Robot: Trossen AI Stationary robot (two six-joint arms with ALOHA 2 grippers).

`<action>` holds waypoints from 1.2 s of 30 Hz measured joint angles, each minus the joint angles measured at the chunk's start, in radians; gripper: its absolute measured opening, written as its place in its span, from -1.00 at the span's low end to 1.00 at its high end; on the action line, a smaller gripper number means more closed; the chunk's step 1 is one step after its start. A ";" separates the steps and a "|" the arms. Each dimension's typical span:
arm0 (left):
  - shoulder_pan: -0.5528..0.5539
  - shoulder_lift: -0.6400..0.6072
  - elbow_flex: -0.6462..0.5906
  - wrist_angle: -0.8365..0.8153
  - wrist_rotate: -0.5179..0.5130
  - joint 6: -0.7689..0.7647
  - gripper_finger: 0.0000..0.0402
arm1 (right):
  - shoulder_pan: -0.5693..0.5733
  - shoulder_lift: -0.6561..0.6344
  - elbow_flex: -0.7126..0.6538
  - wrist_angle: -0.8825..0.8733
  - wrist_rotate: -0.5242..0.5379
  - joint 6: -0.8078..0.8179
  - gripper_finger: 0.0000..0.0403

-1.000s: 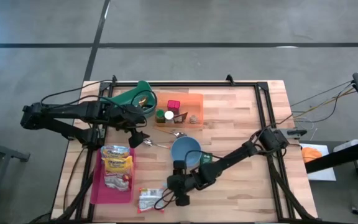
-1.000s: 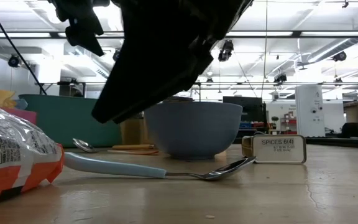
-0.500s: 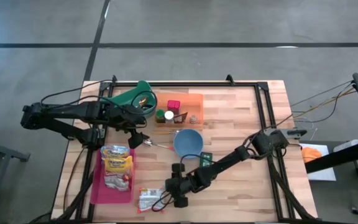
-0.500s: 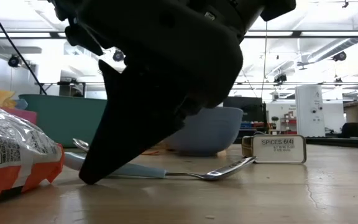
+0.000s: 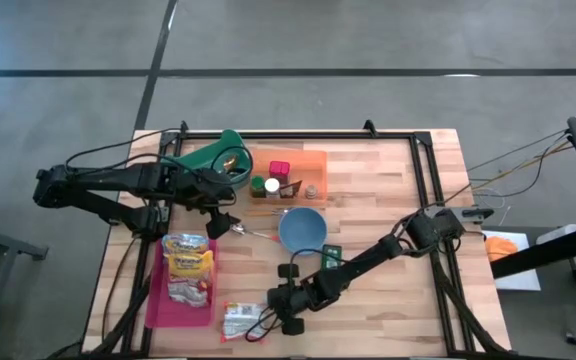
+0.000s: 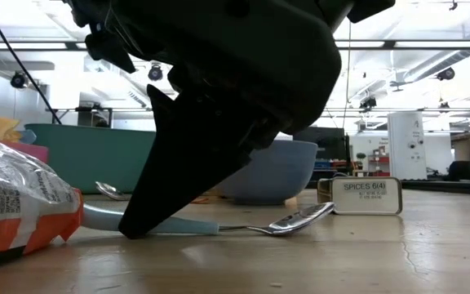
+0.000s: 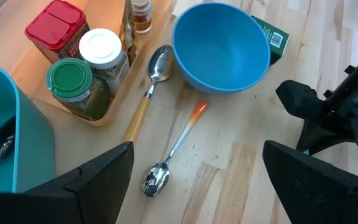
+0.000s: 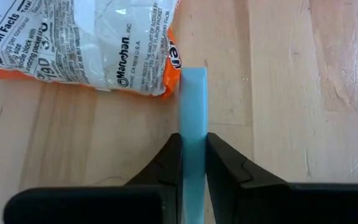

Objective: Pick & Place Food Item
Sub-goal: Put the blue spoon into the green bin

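A spoon with a light-blue handle (image 6: pixel 182 223) lies on the wooden table near its front edge. Its handle end is beside an orange-and-white food packet (image 8: pixel 92 43), which also shows in the high view (image 5: pixel 238 322) and the low view (image 6: pixel 15 204). My right gripper (image 8: pixel 192 152) is shut on that handle and reaches in low from the right (image 5: pixel 286 318). My left gripper (image 7: pixel 194 180) hangs open above the table's left middle (image 5: pixel 223 222), over two other spoons and holding nothing. My right gripper pinches the spoon's light-blue handle (image 8: pixel 192 124) between its two fingers (image 8: pixel 169 165), on the handle's narrow sides. The fingers slant down from the table's right and lie along the handle. The spoon rests on the table, its bowl (image 6: pixel 300 218) toward the spice tin.
A blue bowl (image 5: pixel 303 228) and a green spice tin (image 5: pixel 330 255) stand just beyond my right arm. A pink tray (image 5: pixel 158 300) with food packets lies front left. An orange tray of spice jars (image 5: pixel 313 165) and a teal container (image 5: pixel 218 155) stand at the back.
My right gripper has come down to the table, its fingertips now at the spoon's blue handle. The blue bowl has slid a little toward the far edge.
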 joint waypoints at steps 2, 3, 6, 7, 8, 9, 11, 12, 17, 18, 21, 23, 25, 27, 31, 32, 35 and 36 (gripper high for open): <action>0.000 0.000 0.000 0.000 0.000 0.000 0.79 | 0.000 -0.002 0.000 -0.009 0.002 0.002 -0.83; 0.000 0.000 0.000 0.000 0.000 0.000 0.79 | 0.001 -0.004 0.000 -0.014 0.004 0.004 -0.83; 0.000 0.000 0.000 -0.003 0.006 0.000 0.79 | 0.007 -0.014 0.000 -0.047 0.016 0.012 -0.83; 0.000 0.000 0.000 -0.004 0.011 0.000 0.79 | 0.011 -0.019 -0.001 -0.063 0.024 0.013 -0.83; 0.000 0.000 0.000 -0.006 0.016 -0.003 0.79 | 0.014 -0.026 -0.002 -0.080 0.033 0.013 -0.83; 0.000 0.000 0.000 -0.010 0.024 -0.004 0.79 | 0.017 -0.033 -0.003 -0.103 0.037 0.012 -0.83; -0.001 0.000 0.001 -0.013 0.037 -0.012 0.79 | 0.025 -0.046 -0.004 -0.136 0.046 0.010 -0.83; -0.001 0.000 0.001 -0.016 0.046 -0.018 0.79 | 0.030 -0.053 -0.001 -0.154 0.054 0.010 -0.83; -0.003 0.001 0.000 -0.015 0.079 -0.067 0.79 | 0.051 -0.085 0.024 -0.202 0.060 -0.024 -0.83; -0.005 0.002 0.001 -0.015 0.079 -0.081 0.79 | 0.054 -0.089 0.031 -0.208 0.067 -0.033 -0.83; -0.014 0.003 -0.011 0.007 0.092 -0.120 0.79 | 0.067 -0.093 0.064 -0.260 0.106 -0.076 -0.83; -0.020 0.003 -0.035 0.047 0.131 -0.144 0.79 | 0.077 -0.097 0.099 -0.305 0.162 -0.095 -0.83; -0.027 0.003 -0.067 0.115 0.171 -0.168 0.79 | 0.082 -0.100 0.139 -0.351 0.213 -0.111 -0.83; -0.037 0.003 -0.108 0.202 0.185 -0.203 0.79 | 0.086 -0.101 0.178 -0.395 0.276 -0.110 -0.83; -0.075 0.002 -0.196 0.408 0.186 -0.266 0.79 | 0.094 -0.100 0.256 -0.469 0.403 -0.106 -0.83; -0.086 0.002 -0.216 0.457 0.188 -0.277 0.79 | 0.096 -0.101 0.277 -0.491 0.431 -0.106 -0.83; -0.122 0.002 -0.272 0.604 0.188 -0.325 0.79 | 0.100 -0.101 0.324 -0.546 0.499 -0.106 -0.83; -0.138 0.002 -0.291 0.667 0.187 -0.343 0.79 | 0.100 -0.101 0.335 -0.556 0.516 -0.107 -0.83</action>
